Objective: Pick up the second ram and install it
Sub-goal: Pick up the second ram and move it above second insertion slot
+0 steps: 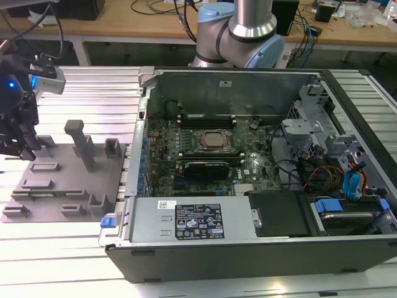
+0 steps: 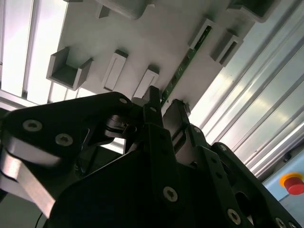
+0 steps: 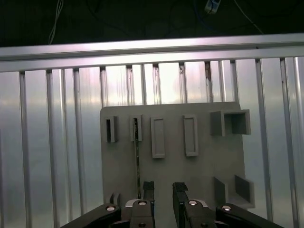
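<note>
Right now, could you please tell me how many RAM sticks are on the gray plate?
1: a green stick stands on edge in a slot of the plate. Others may be hidden.

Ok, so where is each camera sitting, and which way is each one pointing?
Exterior view: off the arm, looking down across the open computer and the gray plate; the arm's base and the gripper show.
First wrist view: on the arm, facing down at the gray plate and ram stick; the open gripper shows.
Second wrist view: on the arm, looking along the gripper at the ram stick.
Shared: all three show the gray plate and gripper; both wrist views show the ram stick.
</note>
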Robot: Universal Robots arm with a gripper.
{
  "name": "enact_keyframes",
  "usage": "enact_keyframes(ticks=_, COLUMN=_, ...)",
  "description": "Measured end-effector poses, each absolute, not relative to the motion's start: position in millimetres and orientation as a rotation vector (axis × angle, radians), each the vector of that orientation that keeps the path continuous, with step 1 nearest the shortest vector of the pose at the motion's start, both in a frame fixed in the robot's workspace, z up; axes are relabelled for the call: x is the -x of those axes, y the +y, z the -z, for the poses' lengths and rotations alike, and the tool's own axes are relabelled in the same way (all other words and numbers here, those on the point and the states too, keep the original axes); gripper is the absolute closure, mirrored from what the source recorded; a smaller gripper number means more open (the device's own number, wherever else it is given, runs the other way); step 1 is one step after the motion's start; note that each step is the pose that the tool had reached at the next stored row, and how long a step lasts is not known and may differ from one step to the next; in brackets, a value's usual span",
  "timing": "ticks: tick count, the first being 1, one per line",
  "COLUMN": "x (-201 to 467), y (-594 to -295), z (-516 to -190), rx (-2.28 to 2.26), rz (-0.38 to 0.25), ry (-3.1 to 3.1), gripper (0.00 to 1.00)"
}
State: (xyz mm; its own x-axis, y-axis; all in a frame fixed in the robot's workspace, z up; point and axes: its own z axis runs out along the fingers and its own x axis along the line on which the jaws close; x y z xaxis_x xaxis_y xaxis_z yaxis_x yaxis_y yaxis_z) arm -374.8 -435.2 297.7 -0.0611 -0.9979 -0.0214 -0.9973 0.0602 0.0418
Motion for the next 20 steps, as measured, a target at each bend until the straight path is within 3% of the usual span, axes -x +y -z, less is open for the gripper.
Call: enact_keyframes(ticks=20, x=375, y=-435, z=-271, rx=-2.143, rz=0.071, ry=-2.278, gripper=0.72)
